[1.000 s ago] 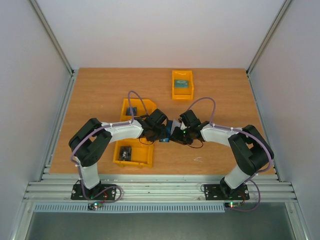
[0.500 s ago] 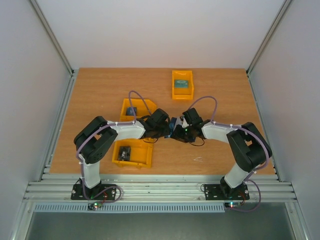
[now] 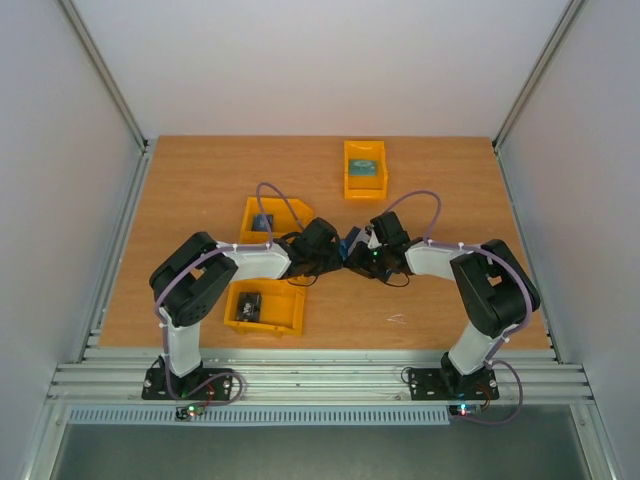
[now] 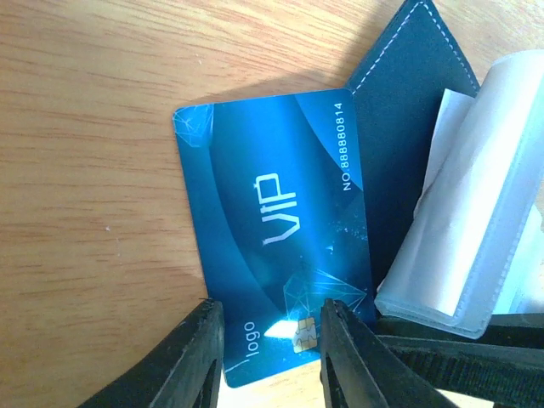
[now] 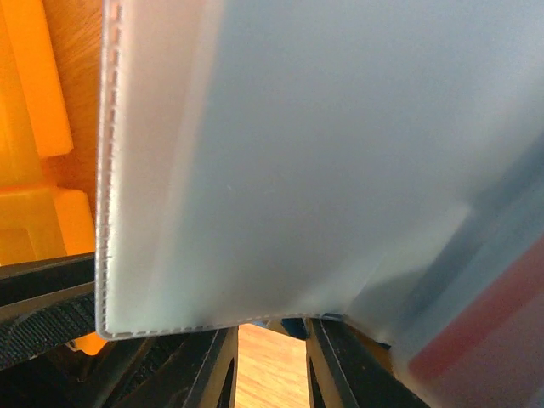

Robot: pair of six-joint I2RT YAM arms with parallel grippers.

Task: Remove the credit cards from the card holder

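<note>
- The card holder (image 4: 408,102) lay open at mid-table between the two arms, and a blue card (image 4: 272,221) lay flat on the table (image 4: 85,127), one long edge against the navy flap
- The left gripper (image 4: 272,348) stood part-open astride that card's near end, by the chip, and no pinch on it showed
- The right gripper (image 5: 268,361) had its jaws narrow, but a clear sleeve (image 5: 280,153) hid the tips, so I could not tell what, if anything, it held
- A red card (image 5: 484,331) sat inside the sleeves
- Risk, as I judged it: a thin card flat on wood offers the pads no edge, so they could skate across it or shove it under the flap
- If the holder was not pinned, dragging a card could pull the whole wallet along
</note>
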